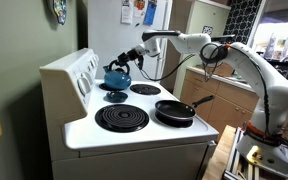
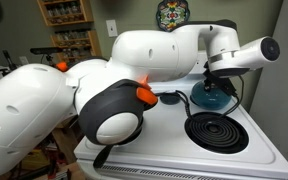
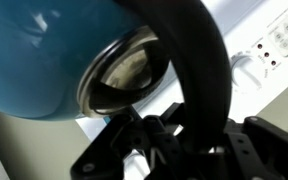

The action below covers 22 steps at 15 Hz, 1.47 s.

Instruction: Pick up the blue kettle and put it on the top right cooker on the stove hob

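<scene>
Release is the part left to do, by my reading. In an exterior view the blue kettle (image 1: 116, 76) rests, still in the gripper (image 1: 127, 60), on the top right cooker (image 1: 115, 96). The cooker's rimmed coil is largely hidden beneath the kettle, close to the back panel (image 1: 69, 75) of the stove hob (image 1: 84, 128). The lift, carry and lowering look done; the release is not yet done. The arm (image 1: 189, 42) reaches across roughly level, with the wrist bent down toward the kettle. The frying pan (image 1: 174, 111) and the large coil burner (image 1: 121, 119) sit apart from it. In an exterior view from another side, the arm's white bulk (image 2: 154, 55) fills the foreground. The kettle (image 2: 214, 97) shows under the wrist, beyond the large burner (image 2: 216, 131), and the small cooker below it is hidden. In the wrist view the kettle's glossy body (image 3: 44, 50) fills the upper left. Its round, metal-rimmed top opening faces the camera. The dark arched handle (image 3: 199, 70) runs down into the gripper (image 3: 169, 145), which appears clamped narrow on it, though the contact itself is blurred.
</scene>
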Motion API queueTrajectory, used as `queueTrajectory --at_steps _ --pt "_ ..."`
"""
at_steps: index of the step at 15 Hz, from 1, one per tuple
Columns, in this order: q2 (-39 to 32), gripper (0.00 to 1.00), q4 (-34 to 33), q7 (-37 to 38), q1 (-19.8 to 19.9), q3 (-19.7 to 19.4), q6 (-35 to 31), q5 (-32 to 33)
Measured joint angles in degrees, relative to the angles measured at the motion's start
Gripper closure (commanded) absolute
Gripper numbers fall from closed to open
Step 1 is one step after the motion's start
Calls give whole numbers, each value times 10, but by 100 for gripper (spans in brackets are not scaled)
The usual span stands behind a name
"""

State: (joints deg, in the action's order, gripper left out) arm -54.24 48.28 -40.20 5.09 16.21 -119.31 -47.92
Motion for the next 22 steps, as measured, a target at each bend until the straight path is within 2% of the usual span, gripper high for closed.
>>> queueTrajectory --at_steps 3,4,5,13,15,22 --pt "-6 95 -7 -2 -2 4 -1 0" --pt "-8 75 -10 -2 -3 5 -1 0" --pt "-9 64 -13 -2 -3 6 -1 0" --pt "-12 4 -27 -4 -10 9 -13 0" --pt "-10 0 -31 2 -13 8 -13 2" --pt "1 0 -33 42 -28 -9 -37 24"
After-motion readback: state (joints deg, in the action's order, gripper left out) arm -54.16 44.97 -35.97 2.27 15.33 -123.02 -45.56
